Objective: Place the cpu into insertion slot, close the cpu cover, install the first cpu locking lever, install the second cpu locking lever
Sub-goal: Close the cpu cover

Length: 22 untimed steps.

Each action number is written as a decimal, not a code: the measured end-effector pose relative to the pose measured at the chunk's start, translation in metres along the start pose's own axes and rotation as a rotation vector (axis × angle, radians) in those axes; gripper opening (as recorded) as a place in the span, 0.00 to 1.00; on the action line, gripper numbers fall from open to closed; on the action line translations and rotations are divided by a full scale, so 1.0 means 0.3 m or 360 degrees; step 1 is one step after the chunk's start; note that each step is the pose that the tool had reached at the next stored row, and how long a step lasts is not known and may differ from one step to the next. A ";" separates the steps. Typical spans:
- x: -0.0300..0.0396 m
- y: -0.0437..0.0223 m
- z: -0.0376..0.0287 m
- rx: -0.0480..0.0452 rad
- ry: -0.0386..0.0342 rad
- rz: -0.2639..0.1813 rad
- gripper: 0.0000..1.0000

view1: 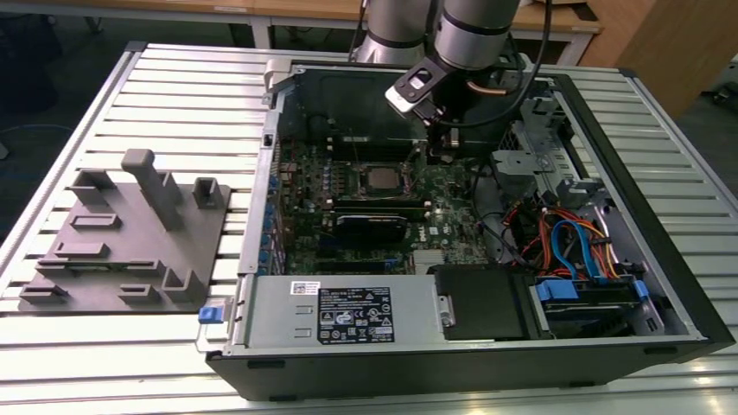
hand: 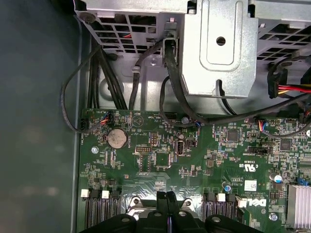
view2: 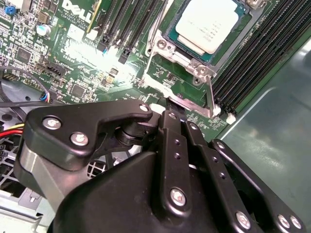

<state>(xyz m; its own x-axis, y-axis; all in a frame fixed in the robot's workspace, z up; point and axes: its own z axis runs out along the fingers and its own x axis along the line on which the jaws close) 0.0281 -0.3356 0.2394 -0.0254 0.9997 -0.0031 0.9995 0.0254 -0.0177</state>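
The cpu [view2: 206, 28] lies flat in the insertion slot [view2: 170, 40] on the green motherboard [hand: 194, 160], its silvery top facing up. The exterior view shows the cpu [view1: 375, 179] at the board's middle. The cpu cover [view2: 192, 62], a silvery frame, lies down around the chip. A thin metal lever [view2: 212, 94] runs along one side of the socket. My gripper [view2: 167, 108] hangs low over the socket's edge, a little off the chip, fingers pressed together with nothing seen between them. Its fingertips [hand: 166, 195] touch each other just above the socket's frame. In the exterior view, the gripper [view1: 442, 154] is at the exterior view's right of the chip.
The open computer case [view1: 645, 156] lies on a slatted table. Long black memory slots [view2: 252, 63] flank the socket. A metal drive cage [hand: 218, 48] with cables [hand: 170, 92] stands close by. A grey fixture [view1: 127, 233] sits at the exterior view's left, outside the case.
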 end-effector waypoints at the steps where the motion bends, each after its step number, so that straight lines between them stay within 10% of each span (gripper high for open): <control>1: 0.000 -0.009 0.000 0.0000 0.0000 0.0000 0.10; 22: 0.001 -0.034 0.001 0.0000 0.0000 0.0000 0.10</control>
<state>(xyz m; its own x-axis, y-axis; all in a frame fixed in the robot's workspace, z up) 0.0180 -0.3356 0.2393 -0.0254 0.9997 -0.0031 0.9995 0.0253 -0.0177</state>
